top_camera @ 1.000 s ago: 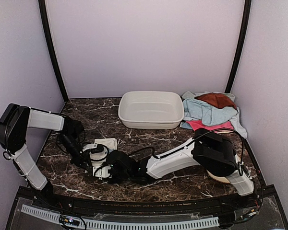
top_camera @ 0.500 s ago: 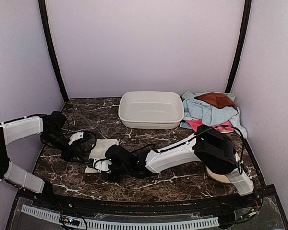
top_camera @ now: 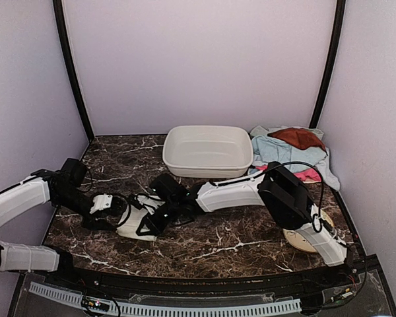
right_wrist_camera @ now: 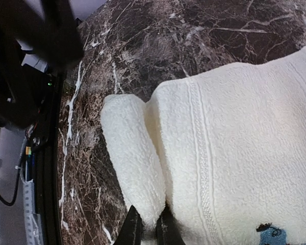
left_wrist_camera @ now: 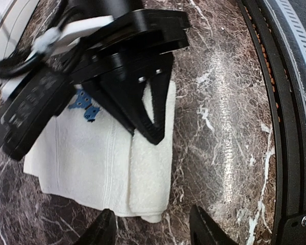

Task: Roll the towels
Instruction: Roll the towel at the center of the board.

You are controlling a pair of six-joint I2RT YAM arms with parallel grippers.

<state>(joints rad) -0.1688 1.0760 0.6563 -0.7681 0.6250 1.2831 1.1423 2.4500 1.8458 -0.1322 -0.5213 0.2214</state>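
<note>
The work was on the first towel, with the roll only just started. The cream towel [left_wrist_camera: 92,158] lay flat on the table [top_camera: 251,238], near left, between the two arms. Its near edge was turned over into a narrow rolled edge [right_wrist_camera: 132,153], and the rest was spread out flat with the blue mark [left_wrist_camera: 84,104] facing up. The right pincer [right_wrist_camera: 149,228] was pressed together on one end of that rolled edge, pinching the cloth between its tips. The left pincer [left_wrist_camera: 153,229] was spread, hovering just off the other end of the towel with nothing between its fingers.

By my reading, the next move called for the left pincer to come down and close on the free end of the rolled edge. Both arms would then have to turn it toward the far side together, keeping it tight and even so that it did not skew.

The other towels sat in a pile [top_camera: 287,155] at the far right, beside the white basin [top_camera: 208,150], and none of them was rolled.

In the top view the arms covered most of the cream towel. How many turns the roll had could not be told. The right pincer's tips were cut off at the bottom of its own view, and its body hid the towel's far corner from the left wrist camera. A round disc [top_camera: 302,241] showed only partly under the right arm.
</note>
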